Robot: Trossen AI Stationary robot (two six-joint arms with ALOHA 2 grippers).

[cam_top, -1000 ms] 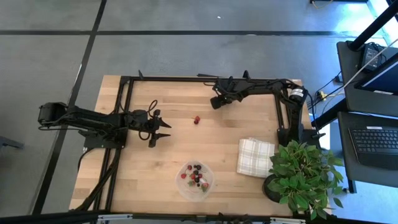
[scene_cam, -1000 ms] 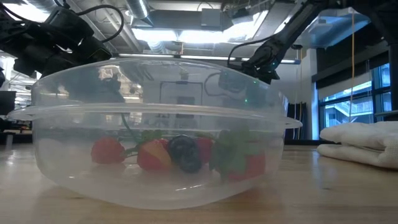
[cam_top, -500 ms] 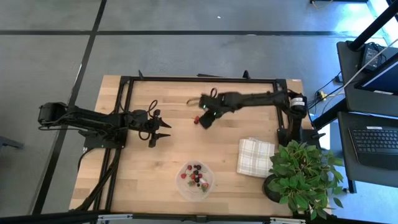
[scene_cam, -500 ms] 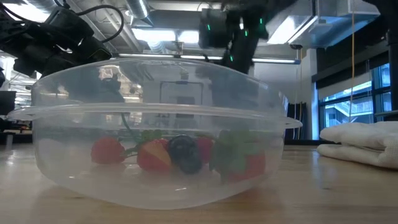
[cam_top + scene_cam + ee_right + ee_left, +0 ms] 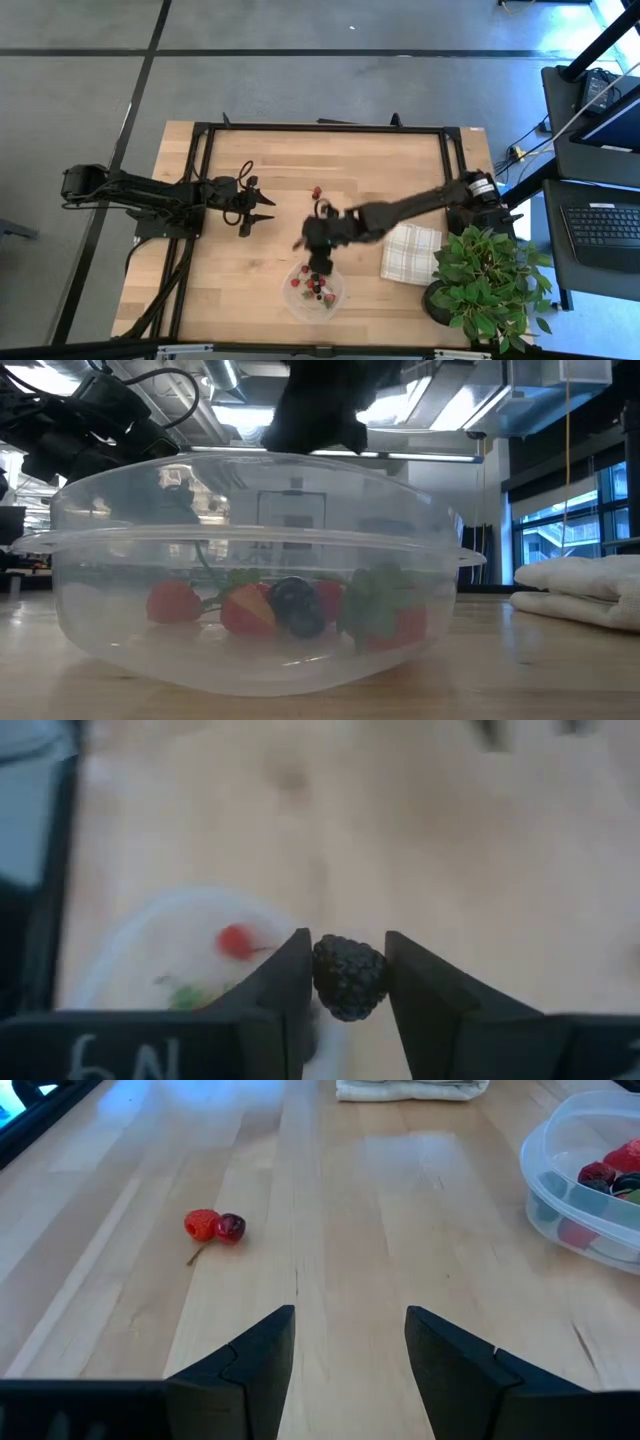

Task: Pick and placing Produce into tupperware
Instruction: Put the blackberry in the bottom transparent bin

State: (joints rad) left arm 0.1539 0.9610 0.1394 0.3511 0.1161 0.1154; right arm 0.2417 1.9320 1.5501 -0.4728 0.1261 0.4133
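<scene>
Produce, held piece: one dark purple-black bumpy berry (image 5: 349, 977), pinched between the two dark fingers of the right gripper (image 5: 316, 262). In the high view that gripper sits low in the centre of the frame, just above the far rim of the container; the right arm stretches to it from the right side of the table.

Produce, in container: small red, dark and green berry pieces (image 5: 275, 607) lying on the bottom of the small round clear plastic tupperware with a whitish rim (image 5: 340, 293). The tub stands on the pale wooden table (image 5: 240, 290), bottom centre of the high view, and fills the middle of the low view.

Produce, loose: a red berry and a darker red berry, touching, with a short stem (image 5: 214, 1227), lying on bare wood. In the high view they sit at centre frame, above the container and well apart from it.

Left gripper (image 5: 258, 208): left of centre in the high view, jaws standing open and holding nothing, pointed across the table toward the loose pair.

Folded white checked cloth (image 5: 408, 253): flat on the table, right of the container, near but not touching.

Large leafy green potted plant (image 5: 490, 280): lower right of the high view, at the table's corner, just beside the cloth.
</scene>
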